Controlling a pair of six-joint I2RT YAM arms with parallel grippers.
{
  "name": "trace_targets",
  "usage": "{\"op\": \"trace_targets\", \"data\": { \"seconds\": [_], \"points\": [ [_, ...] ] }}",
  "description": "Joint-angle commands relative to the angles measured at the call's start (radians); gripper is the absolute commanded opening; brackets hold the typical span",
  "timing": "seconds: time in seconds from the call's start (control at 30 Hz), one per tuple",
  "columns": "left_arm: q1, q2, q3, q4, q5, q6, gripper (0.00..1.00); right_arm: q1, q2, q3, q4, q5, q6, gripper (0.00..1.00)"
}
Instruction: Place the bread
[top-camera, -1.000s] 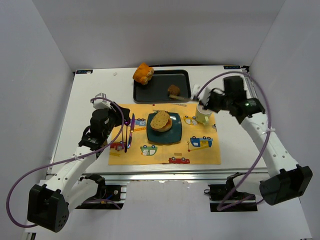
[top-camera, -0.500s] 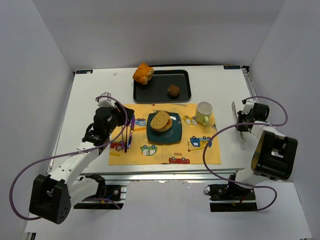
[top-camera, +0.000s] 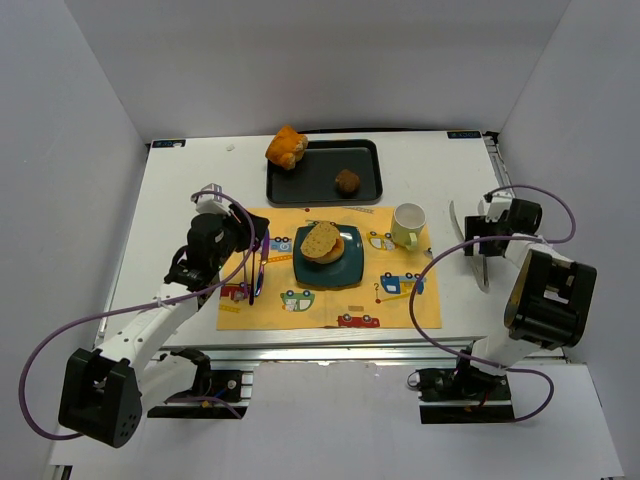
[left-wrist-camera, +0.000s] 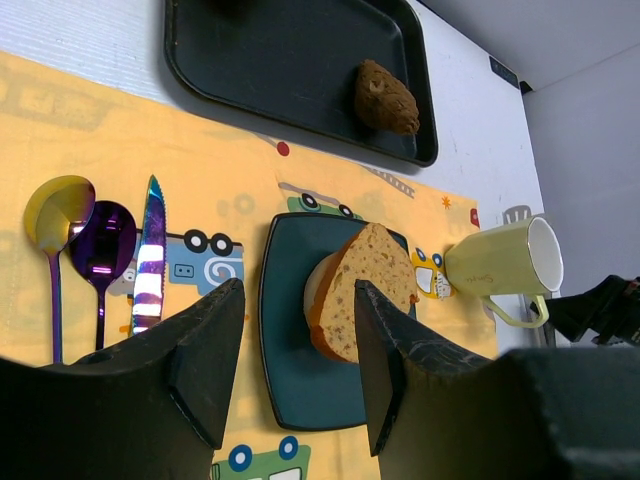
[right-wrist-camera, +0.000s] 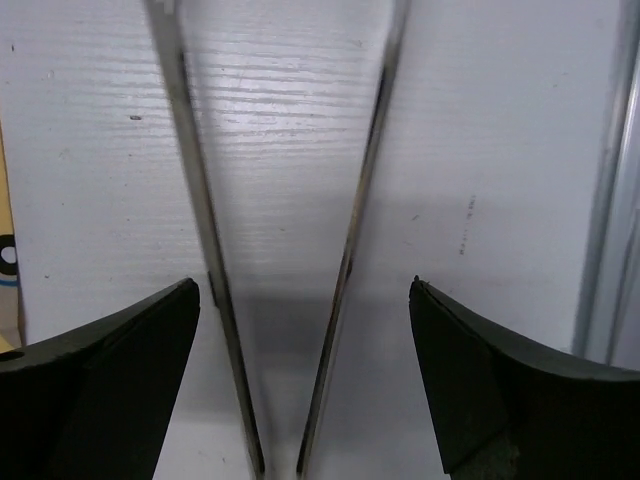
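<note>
Your right gripper (right-wrist-camera: 302, 285) stands spread wide, low over the white table (top-camera: 170, 200) just off the right edge of the yellow placemat (top-camera: 400, 305). Two thin blades of the metal tongs (right-wrist-camera: 197, 190) run between its fingers and meet in a V near the palm; neither finger touches a blade in the wrist view. Your left gripper (left-wrist-camera: 297, 290) is also spread and holds nothing, hanging over the placemat's left side by the spoons and knife (left-wrist-camera: 150, 255).

The bread (top-camera: 322, 241) sits on the dark teal plate (top-camera: 350, 272) in the middle of the placemat, its speckled cut face tilted up. The pale green mug (top-camera: 407, 225) stands to the plate's right. Behind lies the black tray (top-camera: 310, 185) with the brown ball (top-camera: 347, 181), and the orange pastry (top-camera: 286, 147) sits at its far left corner.
</note>
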Motion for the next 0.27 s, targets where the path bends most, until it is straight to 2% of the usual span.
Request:
{"op": "trace_targets", "data": {
  "seconds": [0.0, 0.07, 0.23],
  "points": [
    [0.005, -0.012, 0.034, 0.006, 0.011, 0.004, 0.57, -0.002, -0.072, 0.105, -0.066, 0.043, -0.054, 0.89],
    [0.005, -0.01, 0.035, 0.008, 0.01, 0.003, 0.57, -0.002, -0.118, 0.153, -0.081, 0.012, -0.071, 0.89],
    [0.005, 0.005, 0.05, 0.0, 0.013, 0.009, 0.57, 0.048, -0.19, 0.324, -0.107, -0.223, -0.068, 0.89]
  ]
}}
